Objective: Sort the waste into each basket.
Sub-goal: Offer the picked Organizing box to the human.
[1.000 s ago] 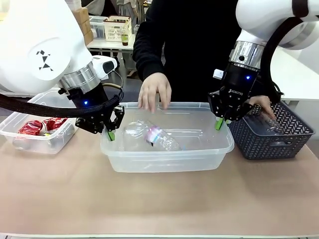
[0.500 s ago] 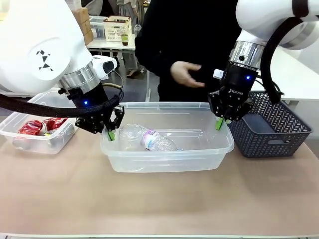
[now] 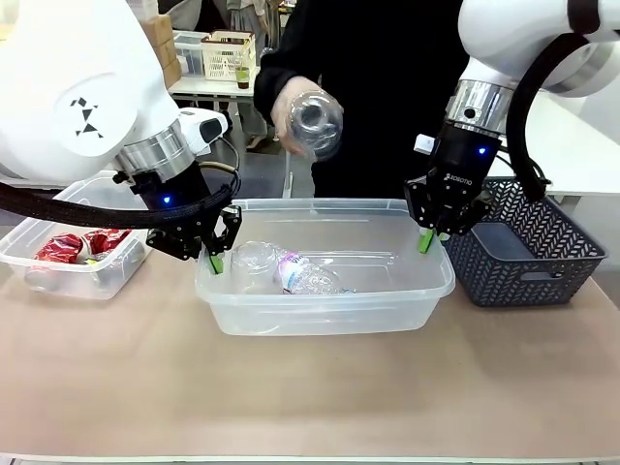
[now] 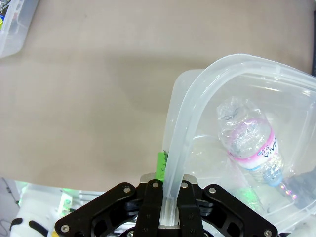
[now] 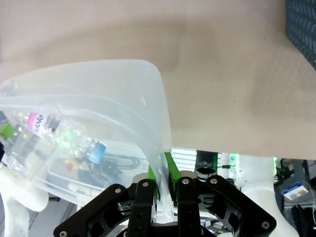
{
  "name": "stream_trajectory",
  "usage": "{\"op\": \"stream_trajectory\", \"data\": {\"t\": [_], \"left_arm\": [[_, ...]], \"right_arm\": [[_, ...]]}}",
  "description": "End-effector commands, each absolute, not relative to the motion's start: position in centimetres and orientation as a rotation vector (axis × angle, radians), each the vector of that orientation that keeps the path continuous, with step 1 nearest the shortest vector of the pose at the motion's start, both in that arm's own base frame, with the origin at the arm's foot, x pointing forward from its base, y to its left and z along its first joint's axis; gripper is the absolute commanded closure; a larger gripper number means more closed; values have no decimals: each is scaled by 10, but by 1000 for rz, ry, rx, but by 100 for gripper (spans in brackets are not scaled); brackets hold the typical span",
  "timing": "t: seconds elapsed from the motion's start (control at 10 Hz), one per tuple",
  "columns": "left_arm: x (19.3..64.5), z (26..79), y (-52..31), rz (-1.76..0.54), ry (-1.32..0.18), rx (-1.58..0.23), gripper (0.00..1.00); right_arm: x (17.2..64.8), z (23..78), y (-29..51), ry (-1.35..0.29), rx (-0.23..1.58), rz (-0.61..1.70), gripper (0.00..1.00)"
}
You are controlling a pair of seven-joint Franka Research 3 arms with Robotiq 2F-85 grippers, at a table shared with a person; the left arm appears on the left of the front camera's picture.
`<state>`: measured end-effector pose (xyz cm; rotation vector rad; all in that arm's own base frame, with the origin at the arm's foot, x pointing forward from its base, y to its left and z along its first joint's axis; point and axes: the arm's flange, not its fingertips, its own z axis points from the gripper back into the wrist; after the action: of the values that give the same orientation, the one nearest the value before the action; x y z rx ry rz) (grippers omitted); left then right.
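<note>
At your far left: a small clear tub (image 3: 73, 274) holding crushed red wrappers (image 3: 79, 245). Next, your left gripper (image 3: 217, 256), fingers clamped on the left rim of the large clear tub (image 3: 325, 308) at the table's middle. Inside that tub, toward its left end: one clear bottle (image 3: 291, 271) lying on its side, pink-banded label. Above the tub: the person's hand (image 3: 291, 114) holding a second clear bottle (image 3: 315, 121). Then your right gripper (image 3: 426, 238), fingers clamped on the tub's right rim. Far right: a dark lattice basket (image 3: 528, 257).
</note>
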<state>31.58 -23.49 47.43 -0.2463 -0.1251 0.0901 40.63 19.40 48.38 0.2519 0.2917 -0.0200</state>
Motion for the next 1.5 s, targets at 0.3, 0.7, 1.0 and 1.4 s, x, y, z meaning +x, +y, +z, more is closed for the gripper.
{"op": "stream_trajectory", "data": {"t": [0.3, 0.7, 1.0, 1.4], "left_arm": [[317, 475, -227, 106, -135, -247, 100], [317, 475, -227, 106, -135, -247, 100], [317, 475, -227, 106, -135, -247, 100], [317, 475, -227, 106, -135, -247, 100]], "right_arm": [[408, 487, 195, 286, 275, -31, 100], [408, 487, 195, 286, 275, -31, 100], [408, 487, 195, 286, 275, -31, 100], [408, 487, 195, 286, 275, -31, 100]]}}
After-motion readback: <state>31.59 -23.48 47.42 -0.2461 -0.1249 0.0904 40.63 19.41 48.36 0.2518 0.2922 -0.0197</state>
